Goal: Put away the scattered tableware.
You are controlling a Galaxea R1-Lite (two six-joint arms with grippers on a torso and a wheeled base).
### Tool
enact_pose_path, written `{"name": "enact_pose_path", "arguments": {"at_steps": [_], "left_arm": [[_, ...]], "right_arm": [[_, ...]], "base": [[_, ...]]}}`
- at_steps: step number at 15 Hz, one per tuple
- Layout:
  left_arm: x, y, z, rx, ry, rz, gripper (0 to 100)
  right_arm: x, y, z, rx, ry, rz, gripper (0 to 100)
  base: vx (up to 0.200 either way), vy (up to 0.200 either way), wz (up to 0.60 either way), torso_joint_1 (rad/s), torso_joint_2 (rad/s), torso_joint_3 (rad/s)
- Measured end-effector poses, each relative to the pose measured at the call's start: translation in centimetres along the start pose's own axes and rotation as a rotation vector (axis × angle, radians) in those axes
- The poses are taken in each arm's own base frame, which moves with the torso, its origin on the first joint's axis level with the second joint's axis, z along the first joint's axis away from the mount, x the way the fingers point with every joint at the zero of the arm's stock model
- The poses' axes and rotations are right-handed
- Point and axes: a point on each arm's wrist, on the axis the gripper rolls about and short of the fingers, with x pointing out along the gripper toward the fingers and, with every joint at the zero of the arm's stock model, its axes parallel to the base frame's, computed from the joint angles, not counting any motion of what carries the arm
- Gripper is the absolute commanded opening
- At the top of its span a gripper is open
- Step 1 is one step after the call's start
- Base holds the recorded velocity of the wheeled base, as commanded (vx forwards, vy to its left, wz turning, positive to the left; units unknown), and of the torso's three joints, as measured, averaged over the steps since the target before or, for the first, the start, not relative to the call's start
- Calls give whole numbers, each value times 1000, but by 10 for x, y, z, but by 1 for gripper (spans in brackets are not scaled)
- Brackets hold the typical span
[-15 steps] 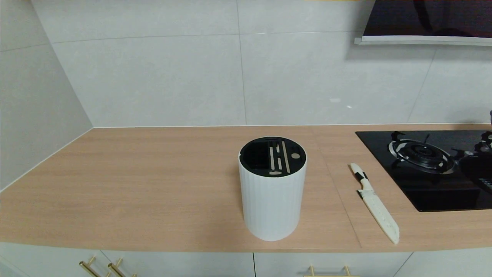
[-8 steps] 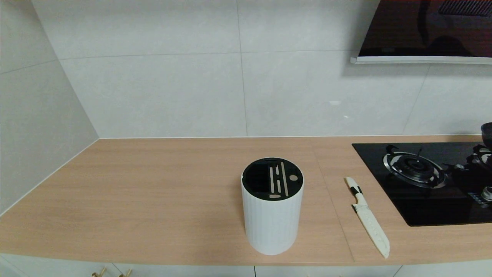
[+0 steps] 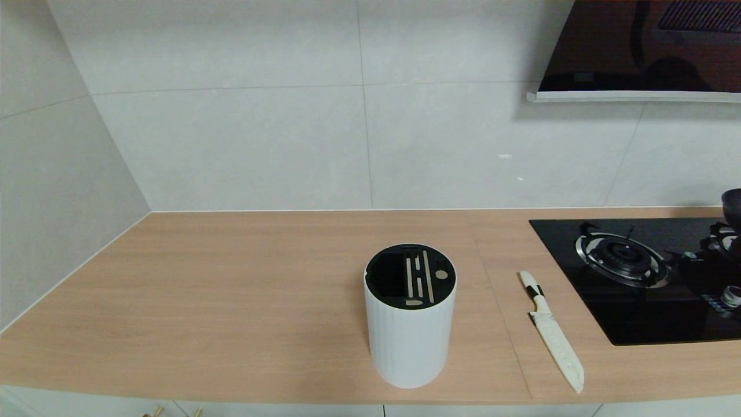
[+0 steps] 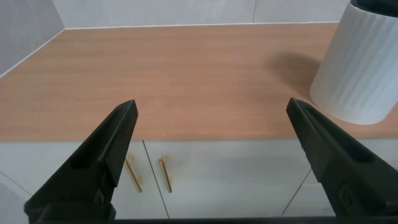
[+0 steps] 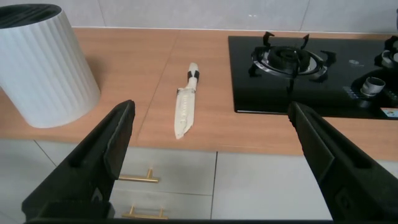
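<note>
One knife lies beside the white knife block; my left gripper and right gripper hang spread, empty (pre-grasp, I reckon), next up: grab its handle.

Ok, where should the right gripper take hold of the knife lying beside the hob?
Take the knife by its handle, the black-banded far end, probably straight down from above with the right gripper, closing across it. It lies flat on the counter, blade toward the front edge.
</note>
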Motion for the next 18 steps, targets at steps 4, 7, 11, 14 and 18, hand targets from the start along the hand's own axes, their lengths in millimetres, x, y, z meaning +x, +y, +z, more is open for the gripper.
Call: {"name": "enact_pose_path", "arguments": {"at_steps": [4, 7, 11, 14, 18], "left_arm": [[0, 0, 0, 0, 0, 0, 100], [0, 0, 0, 1, 0, 0, 100], [0, 0, 0, 0, 0, 1, 100], [0, 0, 0, 0, 0, 1, 100], [0, 0, 0, 0, 0, 2, 100]], "right_arm": [[0, 0, 0, -5, 0, -5, 100], [-3, 0, 13, -8, -61, -9, 100], [-5, 1, 41, -1, -44, 82, 100], [21, 1, 55, 16, 160, 161, 100], [81, 2, 66, 40, 398, 211, 100]], "base": [[0, 0, 0, 0, 0, 0], [0, 0, 0, 0, 0, 0], [0, 0, 0, 0, 0, 0], [0, 0, 0, 0, 0, 0], [0, 0, 0, 0, 0, 0]]}}
